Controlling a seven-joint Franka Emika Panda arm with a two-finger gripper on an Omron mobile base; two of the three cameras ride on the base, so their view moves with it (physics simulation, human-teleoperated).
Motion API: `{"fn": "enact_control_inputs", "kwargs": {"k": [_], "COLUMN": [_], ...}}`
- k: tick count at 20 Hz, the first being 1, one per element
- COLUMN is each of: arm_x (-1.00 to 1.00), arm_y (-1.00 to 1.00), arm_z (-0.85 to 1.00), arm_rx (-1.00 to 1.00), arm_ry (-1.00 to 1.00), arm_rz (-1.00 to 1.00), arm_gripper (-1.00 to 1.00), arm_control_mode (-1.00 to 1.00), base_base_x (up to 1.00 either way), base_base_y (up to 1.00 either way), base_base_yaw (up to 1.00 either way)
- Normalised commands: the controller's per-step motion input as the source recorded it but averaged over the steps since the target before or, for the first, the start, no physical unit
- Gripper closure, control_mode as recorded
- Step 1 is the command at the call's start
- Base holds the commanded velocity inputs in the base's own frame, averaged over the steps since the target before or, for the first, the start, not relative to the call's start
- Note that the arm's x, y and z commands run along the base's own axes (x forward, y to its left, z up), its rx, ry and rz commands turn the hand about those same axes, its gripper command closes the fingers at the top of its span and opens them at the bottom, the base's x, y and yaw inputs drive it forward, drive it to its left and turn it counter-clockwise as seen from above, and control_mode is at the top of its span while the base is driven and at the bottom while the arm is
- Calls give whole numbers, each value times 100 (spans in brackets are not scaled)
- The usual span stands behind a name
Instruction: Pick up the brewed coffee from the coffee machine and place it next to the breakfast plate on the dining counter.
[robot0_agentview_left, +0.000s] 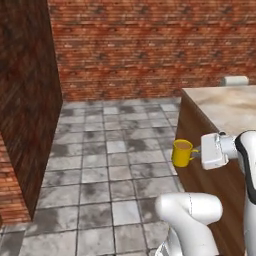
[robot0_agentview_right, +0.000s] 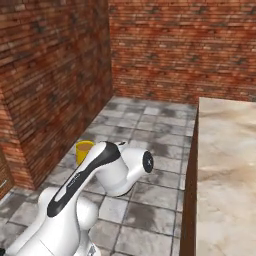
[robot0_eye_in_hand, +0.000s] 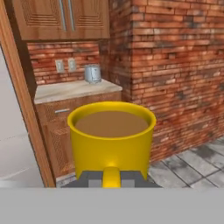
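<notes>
Jaws (robot0_eye_in_hand: 111, 180) grip the handle of the yellow mug (robot0_agentview_left: 182, 152), full of coffee, out over the floor. Keep it level and go slowly, lifting it above the tabletop (robot0_agentview_left: 225, 107) beside.
</notes>
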Motion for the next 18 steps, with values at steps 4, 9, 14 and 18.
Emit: {"fn": "enact_control_inputs", "kwargs": {"k": [4,9,14,18], "arm_x": [0,0,0,0], "arm_y": [0,0,0,0], "arm_z": [0,0,0,0], "arm_rx": [0,0,0,0], "arm_ry": [0,0,0,0], "arm_rz": [0,0,0,0], "arm_gripper": [100,100,100,100], "arm_control_mode": [100,100,100,100], "base_base_x": [100,100,100,100], "base_base_y": [2,12,40,42], "base_base_yaw": [-16,-27,-26,-20]}}
